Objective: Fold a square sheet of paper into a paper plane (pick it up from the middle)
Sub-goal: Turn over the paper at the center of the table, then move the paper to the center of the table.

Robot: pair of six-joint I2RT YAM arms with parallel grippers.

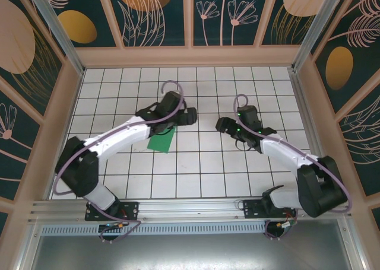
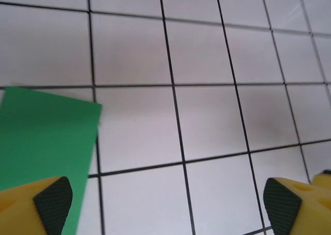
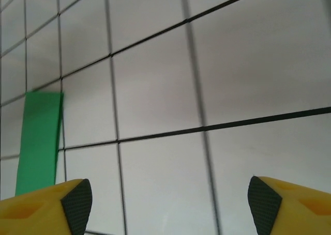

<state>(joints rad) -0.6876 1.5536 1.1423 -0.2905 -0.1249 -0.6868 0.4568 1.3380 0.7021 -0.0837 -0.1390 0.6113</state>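
The bright green paper (image 1: 161,142) lies flat on the white grid table, partly under my left forearm. What shows of it is a piece about one tile wide with straight edges. In the left wrist view the paper (image 2: 44,137) sits at the left, and its near part runs behind my left finger pad (image 2: 51,201). My left gripper (image 1: 192,116) (image 2: 168,201) is open over bare tiles just right of the paper. My right gripper (image 1: 219,124) (image 3: 170,204) is open too, farther right, with the paper (image 3: 39,142) as a narrow strip far to its left.
Wooden walls with dark patterned panels (image 1: 190,12) close the table at the back and sides. An aluminium rail (image 1: 190,207) runs along the near edge by both arm bases. White tiles (image 1: 196,175) lie bare between the two arms.
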